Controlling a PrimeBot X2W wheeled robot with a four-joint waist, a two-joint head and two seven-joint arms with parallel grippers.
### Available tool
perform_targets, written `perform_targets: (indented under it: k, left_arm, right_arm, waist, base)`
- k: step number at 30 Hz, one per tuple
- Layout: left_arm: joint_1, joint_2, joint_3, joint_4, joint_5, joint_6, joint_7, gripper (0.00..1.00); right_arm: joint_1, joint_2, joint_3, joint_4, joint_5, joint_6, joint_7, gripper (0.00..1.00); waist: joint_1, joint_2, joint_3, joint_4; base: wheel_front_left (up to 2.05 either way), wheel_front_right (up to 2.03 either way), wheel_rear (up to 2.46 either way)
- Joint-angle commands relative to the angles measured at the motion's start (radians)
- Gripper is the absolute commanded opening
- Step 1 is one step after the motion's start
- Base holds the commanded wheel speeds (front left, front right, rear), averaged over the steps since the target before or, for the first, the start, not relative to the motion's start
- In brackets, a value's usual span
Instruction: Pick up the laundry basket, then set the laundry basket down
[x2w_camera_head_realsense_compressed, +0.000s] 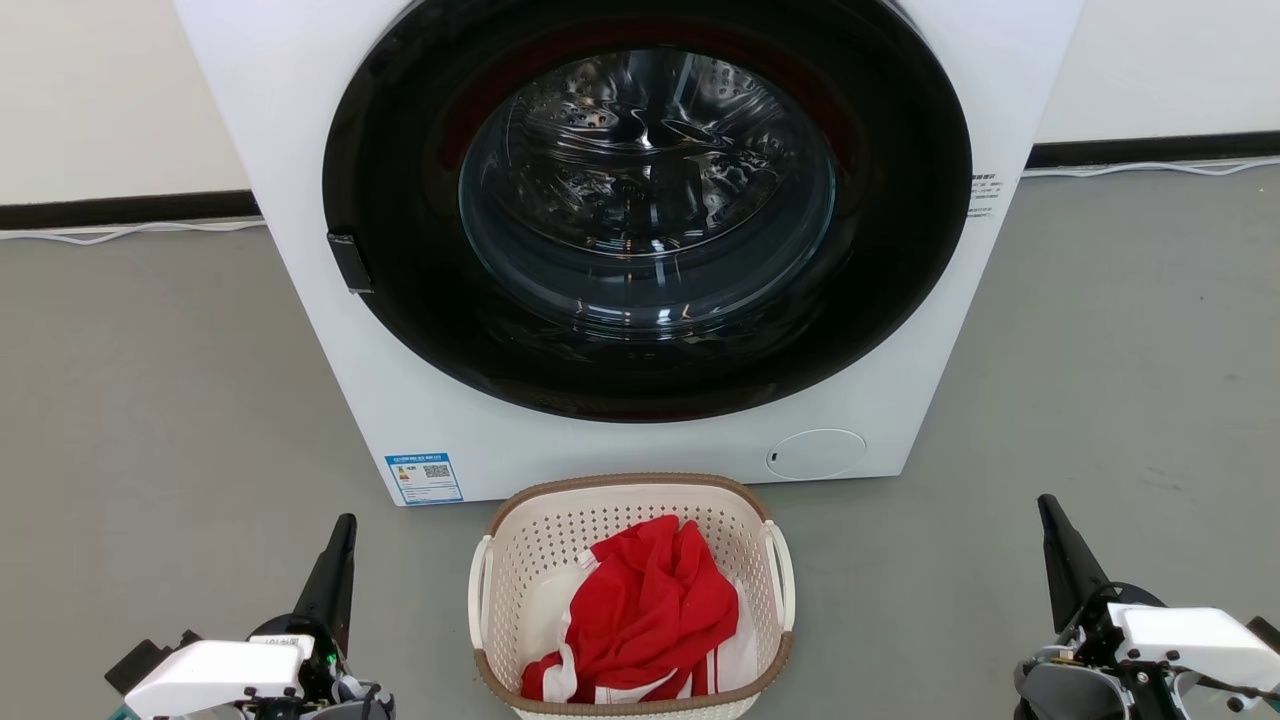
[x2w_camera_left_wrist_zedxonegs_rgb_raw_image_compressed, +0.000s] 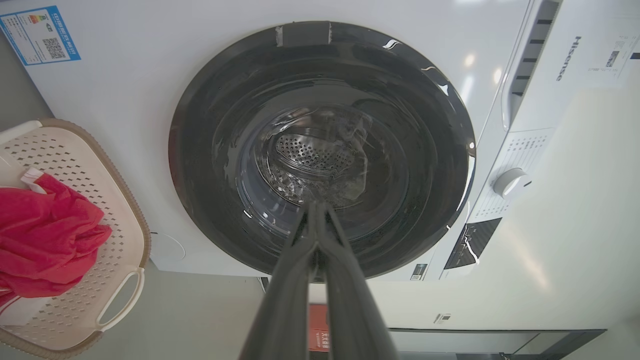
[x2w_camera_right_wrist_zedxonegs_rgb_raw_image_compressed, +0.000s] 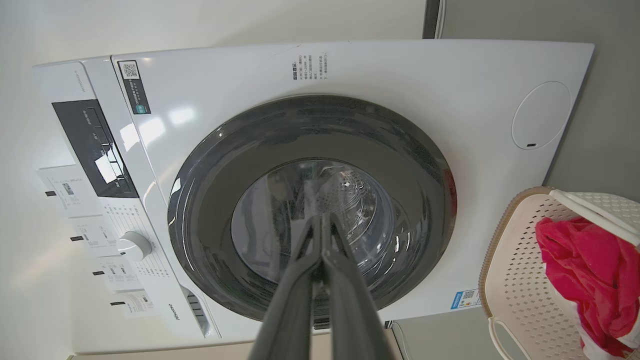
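Holding red-and-white clothing (x2w_camera_head_realsense_compressed: 650, 610), the laundry basket (x2w_camera_head_realsense_compressed: 560, 530) fronts the washing machine (x2w_camera_head_realsense_compressed: 300, 150).

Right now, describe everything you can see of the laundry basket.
The laundry basket is a small cream-white perforated plastic tub, rounded-rectangular, with a brown woven-look rim and a white loop handle on each side. It stands upright on the grey floor just in front of the washing machine, holding a crumpled red and white garment. The left gripper and right gripper flank it, both apart from it.
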Motion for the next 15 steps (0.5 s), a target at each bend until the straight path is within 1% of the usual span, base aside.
perform_targets:
  k: [1, 15]
  left_arm:
    - [-0.055, 0.01, 0.031, -0.022, -0.004, -0.007, 0.007, 0.0]
    - [-0.055, 0.01, 0.031, -0.022, -0.004, -0.007, 0.007, 0.0]
  right_arm:
    - [-0.041, -0.006, 0.018, -0.029, 0.007, 0.007, 0.009, 0.0]
    - [-0.041, -0.005, 0.018, -0.029, 0.007, 0.007, 0.009, 0.0]
  waist:
    - [-0.0001, 0.0, 0.0, 0.0]
    - [-0.0001, 0.0, 0.0, 0.0]
  base:
    - [0.0, 0.0, 0.0]
    - [0.0, 0.0, 0.0]
